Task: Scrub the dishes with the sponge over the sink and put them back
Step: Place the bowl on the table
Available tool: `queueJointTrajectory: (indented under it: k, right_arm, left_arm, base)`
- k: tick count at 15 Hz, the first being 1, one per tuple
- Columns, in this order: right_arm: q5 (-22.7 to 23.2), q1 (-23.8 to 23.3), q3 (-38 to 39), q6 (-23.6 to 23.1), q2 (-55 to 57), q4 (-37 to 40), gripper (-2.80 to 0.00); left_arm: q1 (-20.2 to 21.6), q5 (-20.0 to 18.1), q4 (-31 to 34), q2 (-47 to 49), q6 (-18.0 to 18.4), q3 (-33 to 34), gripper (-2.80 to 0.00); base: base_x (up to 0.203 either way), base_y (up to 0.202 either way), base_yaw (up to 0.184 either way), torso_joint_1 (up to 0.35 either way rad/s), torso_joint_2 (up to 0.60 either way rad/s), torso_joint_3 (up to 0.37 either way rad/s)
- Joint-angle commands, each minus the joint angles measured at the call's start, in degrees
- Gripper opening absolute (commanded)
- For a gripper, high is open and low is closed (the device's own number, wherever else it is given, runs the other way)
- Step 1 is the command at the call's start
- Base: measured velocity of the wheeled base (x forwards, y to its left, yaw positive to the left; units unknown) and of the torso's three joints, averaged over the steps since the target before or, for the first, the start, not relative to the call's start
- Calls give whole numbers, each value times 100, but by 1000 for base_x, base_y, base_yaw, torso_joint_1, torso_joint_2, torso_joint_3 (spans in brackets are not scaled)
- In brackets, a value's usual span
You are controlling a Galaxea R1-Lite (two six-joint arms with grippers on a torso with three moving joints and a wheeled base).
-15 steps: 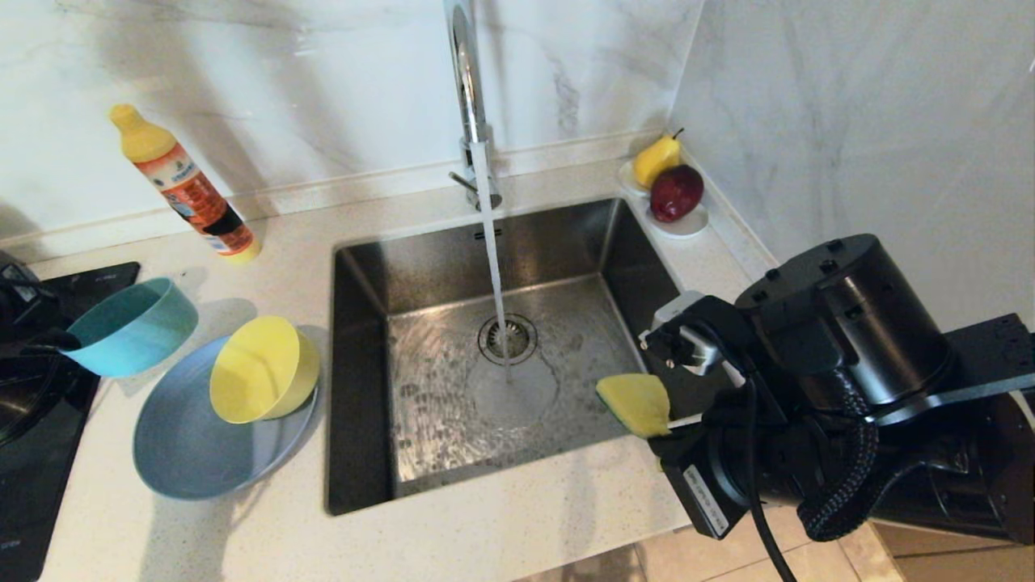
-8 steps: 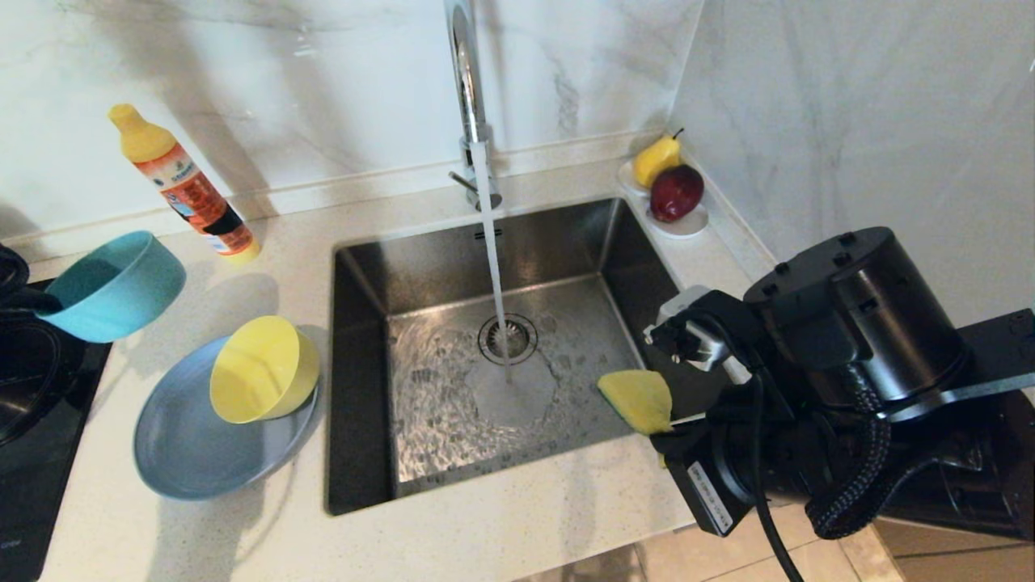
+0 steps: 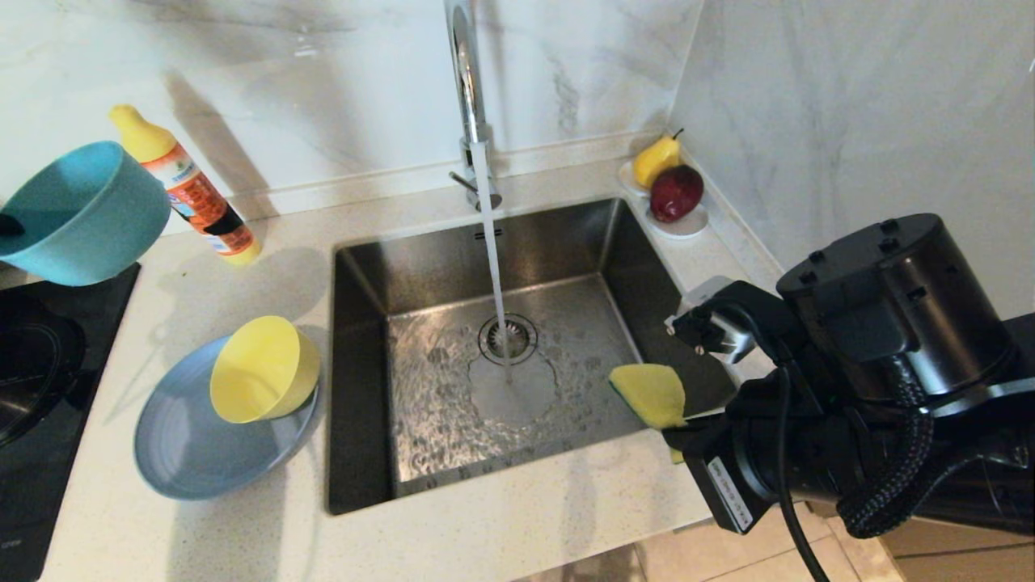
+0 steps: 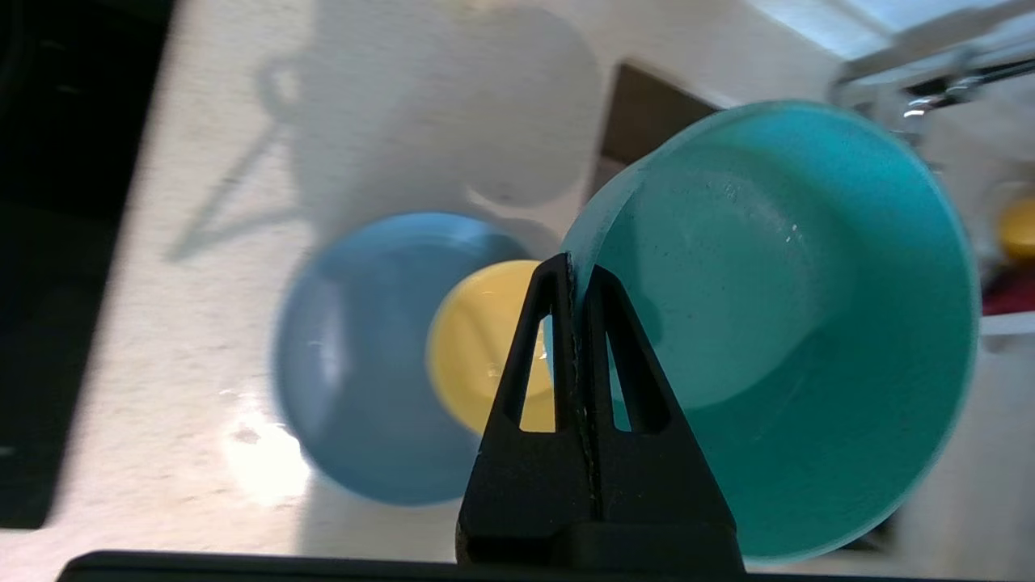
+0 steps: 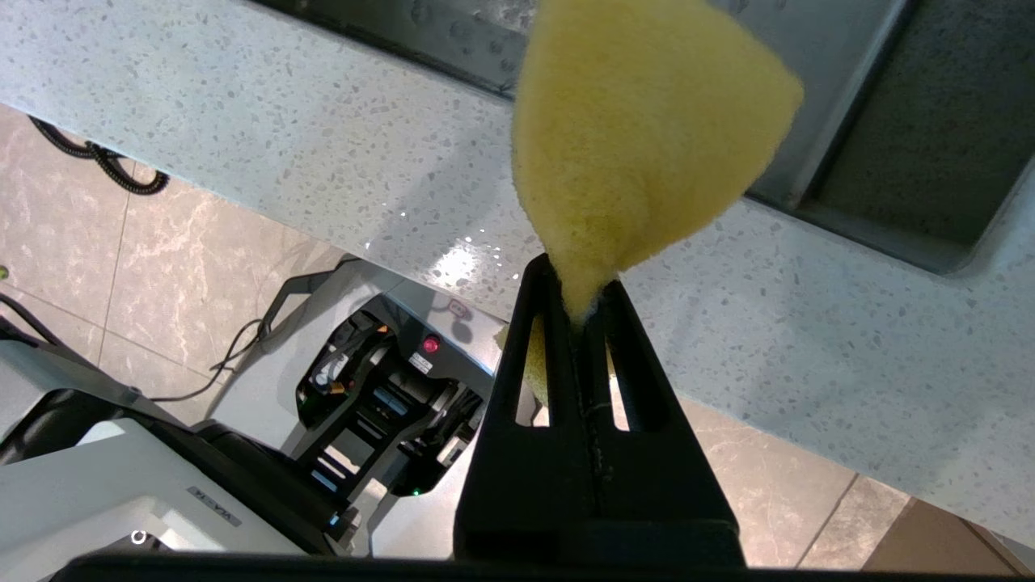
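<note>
High at the far left, the teal-blue bowl hangs in the air, tilted, my left gripper shut on its rim. Below it the yellow-green bowl leans on its side on the grey-blue plate left of the sink. The teal bowl fills the left wrist view, with the yellow bowl and plate beneath. My right gripper is shut on the yellow sponge, held above the sink's front right corner. The sponge bulges past the jaws.
Water runs from the chrome tap onto the drain. A detergent bottle leans by the back wall. A white dish with a pear and red fruit sits in the back right corner. A black hob lies left.
My left gripper has lifted the teal bowl well up off the counter, toward the back left. The right arm with the sponge shifted slightly right.
</note>
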Motion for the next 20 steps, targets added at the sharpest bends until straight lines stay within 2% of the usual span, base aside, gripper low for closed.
queueJointTrajectory:
  k: [1, 2, 4, 8, 13, 17, 20]
  right_arm:
    - [-8, -11, 49, 1, -81, 4, -280]
    - [-8, -11, 40, 1, -99, 4, -280]
    - [-17, -11, 40, -16, -94, 4, -280]
    - [-16, -11, 40, -25, -81, 4, -280]
    - [-8, -13, 40, -34, -29, -5, -280]
    - [-16, -11, 31, -51, 5, -14, -280]
    - [-8, -11, 23, -51, 15, -14, -280]
  left_arm:
    - [69, 426, 14, -15, 146, 104, -280]
    - [229, 690, -16, 67, 278, 266, -280]
    - [536, 961, -179, 226, 600, 694, -280]
    - [1029, 1299, -1213, 891, 630, 1394, -280]
    - [1511, 1338, -2327, 1821, 606, 1904, -280]
    - [1961, 1328, -2766, 2388, 535, 1892, -280]
    - [2118, 1285, -2843, 2638, 531, 1909, -280]
  base:
    - [0, 0, 0, 0, 0, 0]
    - [0, 0, 0, 0, 0, 0]
    - [0, 0, 0, 0, 0, 0]
    - [0, 0, 0, 0, 0, 0]
    - [0, 0, 0, 0, 0, 0]
    - [0, 0, 0, 0, 0, 0]
    - [0, 0, 0, 0, 0, 0]
